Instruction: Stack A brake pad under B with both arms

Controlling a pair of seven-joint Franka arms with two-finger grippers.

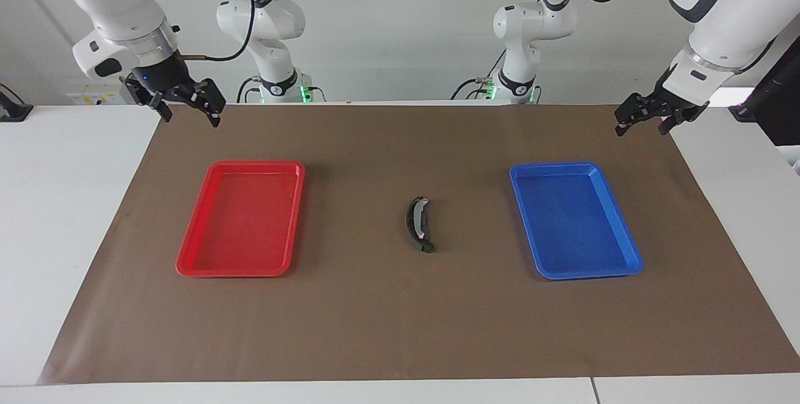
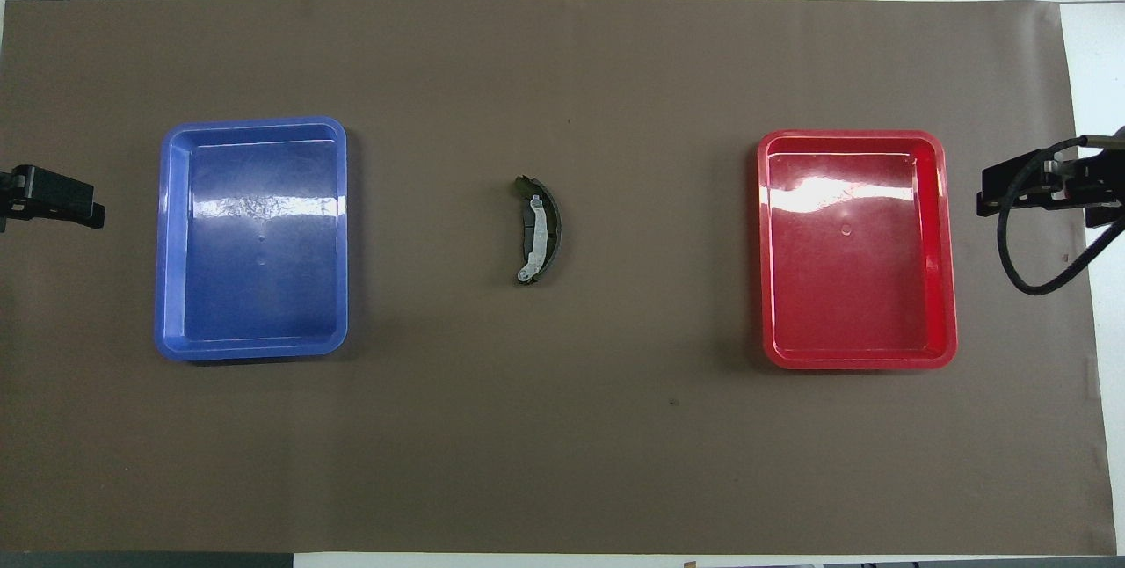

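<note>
Brown mat [image 1: 400, 329] covers the table, white wall at the robots' end.

Facing view: brake shoe [image 1: 413, 229] lies on the mat between red tray [image 1: 187, 260] and blue tray [image 1: 625, 260], both trays bare. Small grey brake pad [image 1: 420, 219] sits tucked against the shoe's inner curve, looks under it, touching. Right gripper [image 1: 187, 113] hangs in the air over the mat corner at the right arm's end, fingers spread, holding nothing. Left gripper [image 1: 644, 126] hangs over the mat edge at the left arm's end, fingers also apart, empty. Both well apart from the parts.

Overhead view: shoe [image 2: 551, 229] and pad [image 2: 527, 218] overlap mid-mat, silver strip [image 2: 538, 238] running over the pad. Trays either side: blue [image 2: 167, 243], red [image 2: 945, 243]. Left gripper [image 2: 92, 214] and right gripper [image 2: 983, 199] show only at the frame edges.

Judgement: stack looks already made and both arms wait clear. Nothing left to grasp; at most check the pad really sits beneath the shoe, not just beside it.
</note>
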